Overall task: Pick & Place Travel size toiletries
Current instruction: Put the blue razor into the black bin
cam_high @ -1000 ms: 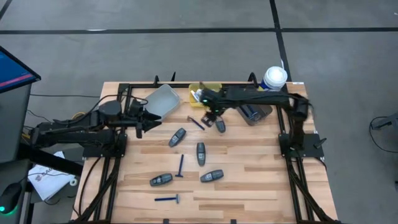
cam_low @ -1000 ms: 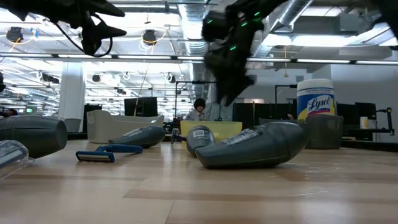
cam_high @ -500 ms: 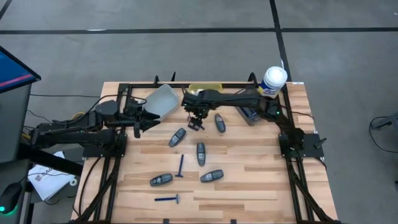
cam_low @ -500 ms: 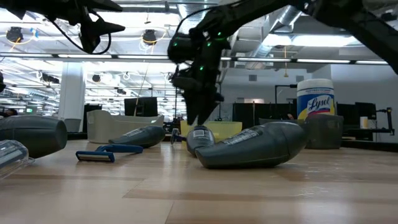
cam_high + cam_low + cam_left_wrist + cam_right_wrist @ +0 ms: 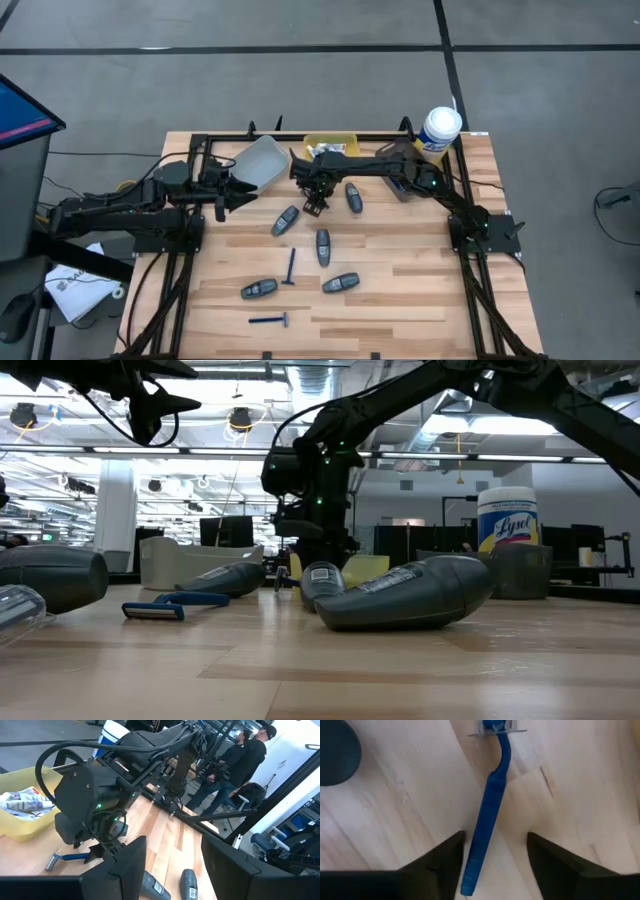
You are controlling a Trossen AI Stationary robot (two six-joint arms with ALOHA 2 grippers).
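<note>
A thin blue razor lies flat on the wood, head away from the wrist. My right gripper hangs low over it, open, one finger on each side of the handle's free end, not touching. Two more razors and several dark grey pods lie scattered on the table. White mini tubes rest in the yellow bin. My left gripper waits open in the air beside the grey bin.
The wipes canister stands at the far right corner, with a dark bin beside it. One pod lies just near of my right gripper. People stand beyond the table. Bare wood shows toward the near right corner.
My right gripper has swung from beside the pod near the yellow bin toward the table's left, turned at the wrist and come down over the blue razor. The razor and the pods have stayed where they were.
</note>
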